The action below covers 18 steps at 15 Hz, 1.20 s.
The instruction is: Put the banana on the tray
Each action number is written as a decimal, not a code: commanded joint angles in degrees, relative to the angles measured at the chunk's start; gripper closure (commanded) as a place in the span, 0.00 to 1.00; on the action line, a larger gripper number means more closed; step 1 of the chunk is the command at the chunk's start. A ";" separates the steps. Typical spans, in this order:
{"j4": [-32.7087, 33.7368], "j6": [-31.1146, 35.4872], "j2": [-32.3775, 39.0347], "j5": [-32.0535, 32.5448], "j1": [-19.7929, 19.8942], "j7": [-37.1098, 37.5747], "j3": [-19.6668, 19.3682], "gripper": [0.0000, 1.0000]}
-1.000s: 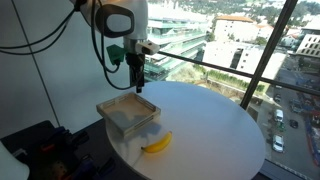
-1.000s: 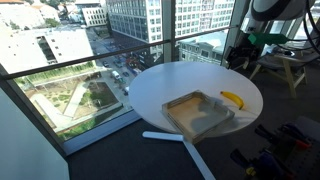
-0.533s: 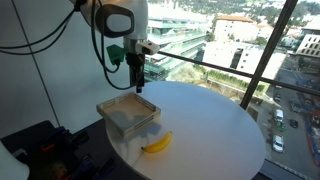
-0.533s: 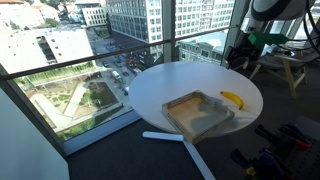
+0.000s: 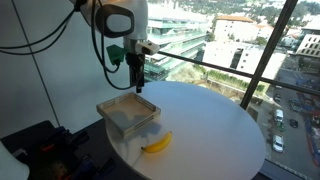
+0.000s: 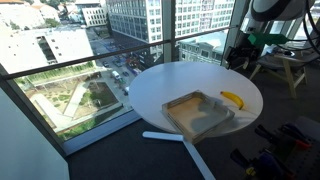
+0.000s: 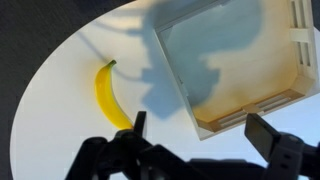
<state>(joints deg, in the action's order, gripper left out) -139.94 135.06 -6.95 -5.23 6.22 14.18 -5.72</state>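
The small yellow banana (image 5: 156, 144) lies on the round white table (image 5: 215, 120), near its front edge and next to the tray; it also shows in the other exterior view (image 6: 232, 99) and the wrist view (image 7: 108, 93). The square wooden tray (image 5: 128, 114) with a pale bottom is empty; it also shows in an exterior view (image 6: 198, 112) and the wrist view (image 7: 232, 62). My gripper (image 5: 138, 82) hangs open and empty above the tray's far edge. In the wrist view its fingers (image 7: 204, 130) are spread apart over the tray's corner.
Floor-to-ceiling windows with dark frames (image 5: 268, 60) stand right behind the table. A wooden stool or bench (image 6: 290, 66) stands beyond the table. Dark equipment (image 5: 45, 145) sits on the floor beside the table. A white table leg (image 6: 170, 137) sticks out below.
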 commanded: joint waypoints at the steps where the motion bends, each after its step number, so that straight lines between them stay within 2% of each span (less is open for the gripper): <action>1: 1.26 0.52 1.14 0.17 0.37 0.87 0.09 0.00; 18: 10.42 3.42 13.57 0.22 1.95 3.23 -3.20 0.00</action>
<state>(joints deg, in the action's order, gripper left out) -132.33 138.17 3.68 -5.23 7.80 16.15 -8.44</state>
